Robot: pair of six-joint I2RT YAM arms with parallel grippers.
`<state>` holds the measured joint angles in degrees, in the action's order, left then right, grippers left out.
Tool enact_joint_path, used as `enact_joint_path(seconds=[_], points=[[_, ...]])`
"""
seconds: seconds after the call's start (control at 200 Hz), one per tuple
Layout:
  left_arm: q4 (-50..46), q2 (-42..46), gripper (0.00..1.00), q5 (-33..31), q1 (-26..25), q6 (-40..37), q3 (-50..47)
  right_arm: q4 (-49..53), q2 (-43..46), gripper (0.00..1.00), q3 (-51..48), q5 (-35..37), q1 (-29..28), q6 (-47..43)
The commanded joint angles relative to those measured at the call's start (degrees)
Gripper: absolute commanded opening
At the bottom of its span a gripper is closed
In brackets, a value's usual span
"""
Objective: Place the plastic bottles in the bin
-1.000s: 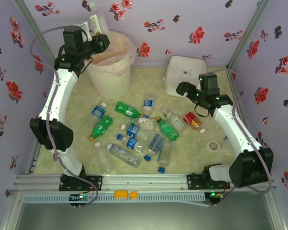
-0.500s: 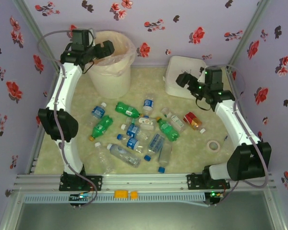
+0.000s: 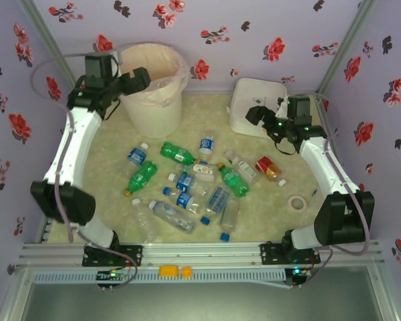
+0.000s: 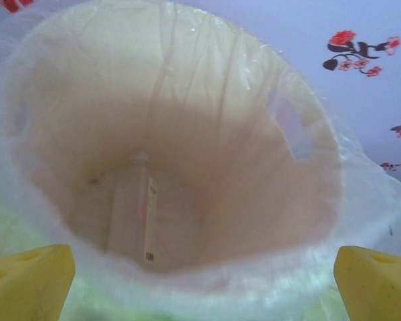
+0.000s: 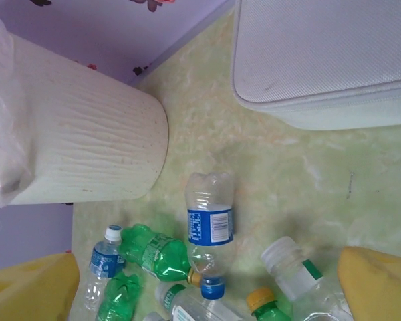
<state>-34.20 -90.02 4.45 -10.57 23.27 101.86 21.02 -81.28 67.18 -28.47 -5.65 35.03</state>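
left gripper (image 3: 139,79) is up at the left side of the bin (image 3: 154,110) rim, jaws spread wide with nothing between them. in its wrist view the yellow fingertips (image 4: 27,281) sit way out in the two bottom corners, and the camera looks straight down into the bag-lined bin. one clear bottle (image 4: 137,214) with a pale cap lies at the bottom in there.

right gripper (image 3: 254,115) hangs over the front edge of the flat white box (image 3: 260,93), also wide open and empty. its camera sees a blue-label bottle (image 5: 209,231) on the table (image 3: 281,221), with a green bottle (image 5: 157,253) just beside it.

the other bottles (image 3: 194,184) are scattered mid-table between the two arms, apart from the bin. most are clear with blue labels, a few are green, and a red-label bottle (image 3: 268,168) sits on the right edge of the pile. a tape roll (image 3: 296,202) lies off to the right.
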Motion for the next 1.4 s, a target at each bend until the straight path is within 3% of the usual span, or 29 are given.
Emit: enact_joint_path(seconds=[0.0,0.155,0.3,0.55,0.77,1.035,1.395], points=[[3.6,9.4,1.0,-1.4,1.3,-3.2,-6.6,-0.3,0.5,1.0,-3.4,0.5,-0.7,-0.3],[1.2,19.8,1.0,-3.6,3.5,-5.2,-16.2,-6.1,-0.5,1.0,-6.7,-1.6,-2.5,3.0],[-2.4,26.9,1.0,-8.4,4.2,-5.3,-27.0,-6.3,-2.3,1.0,-5.2,1.9,-9.3,1.6],[1.3,32.7,1.0,-11.6,4.3,5.6,-48.7,-13.9,-2.7,1.0,-8.2,12.4,-20.6,2.2],[4.3,24.2,1.0,-9.6,4.5,3.1,-50.2,-15.8,-1.6,1.0,-10.8,20.1,-26.1,2.1],[3.3,10.2,1.0,-6.4,4.5,-1.7,-45.3,-15.1,3.5,1.0,-14.2,27.6,-27.9,-0.7],[3.3,-2.1,1.0,-5.8,4.5,-6.9,-40.2,-8.8,4.3,1.0,-12.6,30.1,-27.9,-1.1]])
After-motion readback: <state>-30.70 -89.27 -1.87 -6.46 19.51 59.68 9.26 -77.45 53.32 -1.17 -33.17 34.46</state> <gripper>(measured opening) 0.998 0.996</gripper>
